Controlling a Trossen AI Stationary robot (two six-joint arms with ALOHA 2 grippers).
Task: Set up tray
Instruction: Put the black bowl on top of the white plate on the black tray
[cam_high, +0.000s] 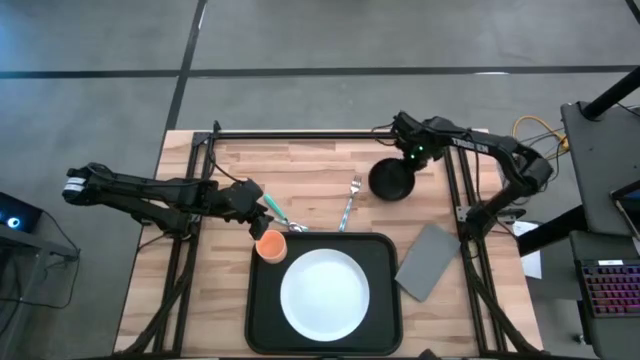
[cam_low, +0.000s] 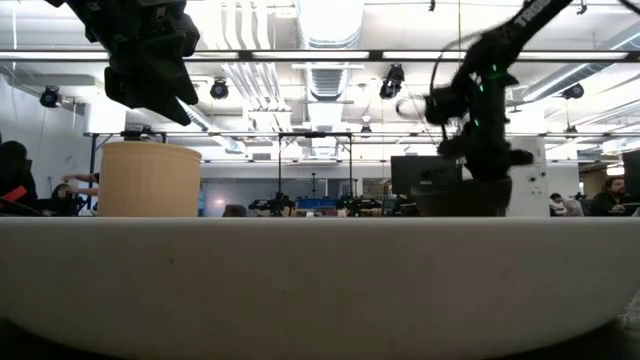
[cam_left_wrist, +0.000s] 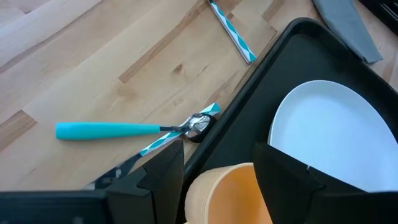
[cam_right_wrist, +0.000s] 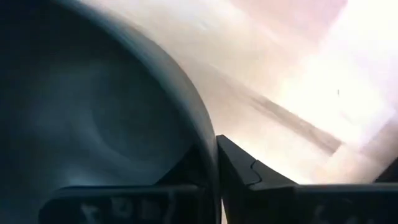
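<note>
The black tray lies near the table's near edge and carries a white plate. An orange cup stands upright at the tray's far left corner. My left gripper is open above the cup, one finger on either side and clear of it; in the low view the gripper hangs over the cup. My right gripper is shut on the black bowl toward the table's far right. My right gripper holds the black bowl by its rim, one finger inside the bowl and one finger outside. The fingers come from above, pointing down. Whether the bowl's base is on the table cannot be told.
A teal-handled spoon, a striped-handled knife and a striped-handled fork lie on the wood just beyond the tray's far rim. A grey napkin lies right of the tray. A black frame borders the table.
</note>
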